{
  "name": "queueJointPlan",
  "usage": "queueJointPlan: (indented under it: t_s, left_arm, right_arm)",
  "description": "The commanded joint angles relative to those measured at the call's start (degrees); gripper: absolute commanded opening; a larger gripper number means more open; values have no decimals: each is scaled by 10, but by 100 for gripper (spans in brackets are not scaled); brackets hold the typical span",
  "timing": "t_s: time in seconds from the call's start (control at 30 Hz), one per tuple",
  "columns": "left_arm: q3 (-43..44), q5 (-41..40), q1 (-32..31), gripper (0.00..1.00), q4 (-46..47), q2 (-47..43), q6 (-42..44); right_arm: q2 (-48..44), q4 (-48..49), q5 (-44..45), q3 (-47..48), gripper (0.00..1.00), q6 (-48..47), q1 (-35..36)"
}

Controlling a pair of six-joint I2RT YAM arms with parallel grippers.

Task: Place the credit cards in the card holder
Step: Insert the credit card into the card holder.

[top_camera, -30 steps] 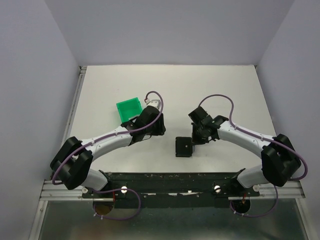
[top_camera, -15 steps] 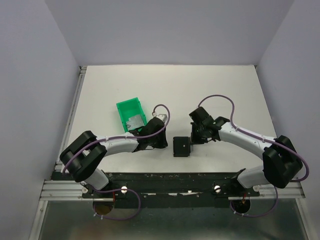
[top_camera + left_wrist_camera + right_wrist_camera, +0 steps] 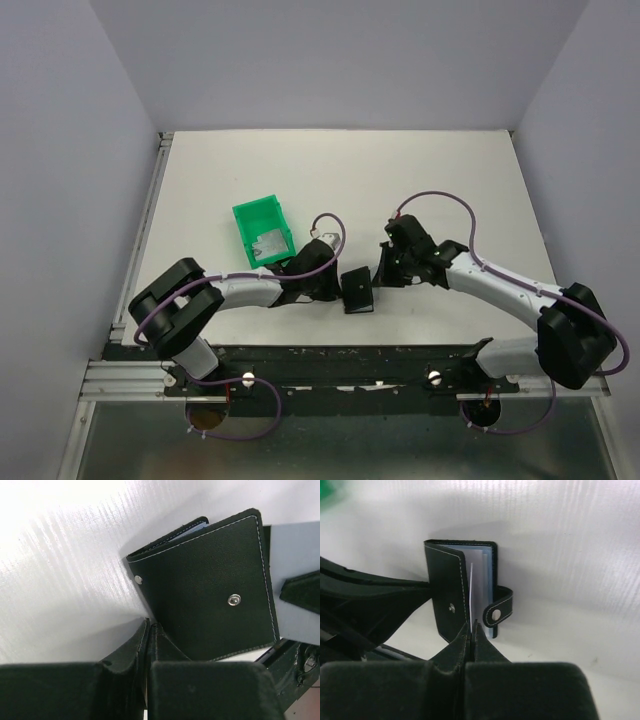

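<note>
Near table [image 3: 450, 180] front, card holder [image 3: 357, 290] half-open, mouth faces R pincer [image 3: 471, 624].

Left arm [image 3: 245, 290] and right arm [image 3: 500, 285]: white links, chunky black joints, purple cable [image 3: 435, 193] looping along each, matte black fingers [image 3: 452, 652].

1. The card holder [image 3: 357, 290] stands tilted on the table [image 3: 450, 180], close to the middle of the near edge.
2. The left hand [image 3: 333, 287] is at the holder's left side and the right hand [image 3: 383, 275] at its right side, the left touching its cover, the right pinching a thin pale sheet at its open side.
3. The bin [image 3: 250, 215] lies behind the left hand, between the table's middle and its left edge.
4. The credit cards [image 3: 269, 245] lie inside the bin, at its near end.
</note>
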Motion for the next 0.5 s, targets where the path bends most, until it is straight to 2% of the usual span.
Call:
queueJointPlan:
  t_s: [0.0, 0.47]
  left_arm:
    - [-3, 16, -7, 8, 23, 13, -6]
    - [-35, 23, -7, 0, 64, 7, -10]
  right_arm:
    - [-15, 64, -65, -18, 1, 6, 0]
    - [28, 189, -180, -35, 1, 37, 0]
